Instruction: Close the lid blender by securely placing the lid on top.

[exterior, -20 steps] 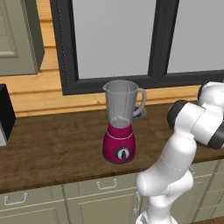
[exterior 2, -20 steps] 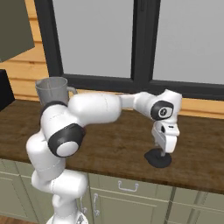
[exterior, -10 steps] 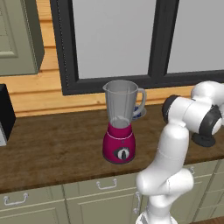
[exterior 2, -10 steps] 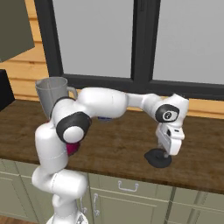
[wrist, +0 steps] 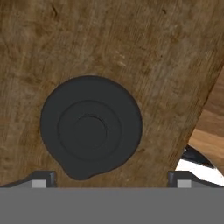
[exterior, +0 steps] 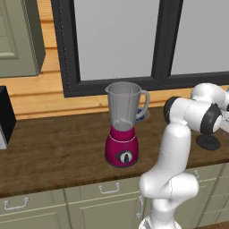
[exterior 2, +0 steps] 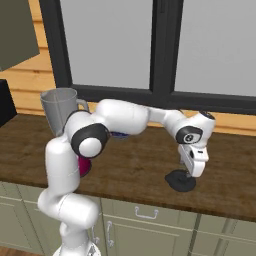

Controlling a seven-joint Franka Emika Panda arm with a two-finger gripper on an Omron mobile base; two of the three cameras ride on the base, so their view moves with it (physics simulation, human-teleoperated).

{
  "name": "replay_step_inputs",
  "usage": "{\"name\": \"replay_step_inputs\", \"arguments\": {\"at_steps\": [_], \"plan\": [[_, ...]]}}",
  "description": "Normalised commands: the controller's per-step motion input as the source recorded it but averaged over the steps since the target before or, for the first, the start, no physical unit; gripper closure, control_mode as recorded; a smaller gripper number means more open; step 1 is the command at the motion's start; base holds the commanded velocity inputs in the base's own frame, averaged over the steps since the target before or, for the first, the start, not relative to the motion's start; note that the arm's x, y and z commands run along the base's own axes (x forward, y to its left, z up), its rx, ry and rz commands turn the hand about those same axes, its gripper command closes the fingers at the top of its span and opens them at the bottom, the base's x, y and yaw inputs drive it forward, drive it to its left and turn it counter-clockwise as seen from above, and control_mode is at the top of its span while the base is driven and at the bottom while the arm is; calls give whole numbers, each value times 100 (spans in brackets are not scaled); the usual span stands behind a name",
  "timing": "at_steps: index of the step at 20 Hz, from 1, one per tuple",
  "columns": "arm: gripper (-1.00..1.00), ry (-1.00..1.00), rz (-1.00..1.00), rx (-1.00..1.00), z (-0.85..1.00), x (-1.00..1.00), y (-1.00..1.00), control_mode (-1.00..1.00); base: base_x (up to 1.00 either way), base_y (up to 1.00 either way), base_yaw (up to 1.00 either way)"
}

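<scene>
The lid [wrist: 91, 127] lies flat on the wooden counter [wrist: 144, 48], a black disc with a raised centre knob sitting just left of centre in the hand view; in the right base view it is at lower right of centre [exterior 2: 180, 180], near the counter's front edge. The gripper [exterior 2: 192, 166] hangs directly above it, and its two fingertips [wrist: 43, 178] at the bottom of the hand view stand spread wide apart, with nothing between them. The blender [exterior: 123, 125] stands well apart, centre of the left base view, its jar mouth uncovered. The risks, as I judge them: the lid sits slightly off the midline between the tips, so a straight descent could land one finger on the rim and push the disc toward the edge; a grip on the low knob could slip; and a tilted lid would not seat on the jar.
</scene>
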Motion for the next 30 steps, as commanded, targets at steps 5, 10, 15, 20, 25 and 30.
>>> {"name": "replay_step_inputs", "arguments": {"at_steps": [5,10,15,20,25,30], "plan": [[-100,0,2,-9,-38,8,-14,-100,0,0,0],[-100,0,2,-8,-31,0,-3,-100,0,0,0],[-100,0,4,-6,-30,1,2,-100,0,0,0],[-100,0,3,-3,-28,2,6,-100,0,0,0],[-100,-3,4,0,-18,2,11,-100,0,0,0],[-100,-5,0,0,-5,27,11,-100,0,0,0]]}}
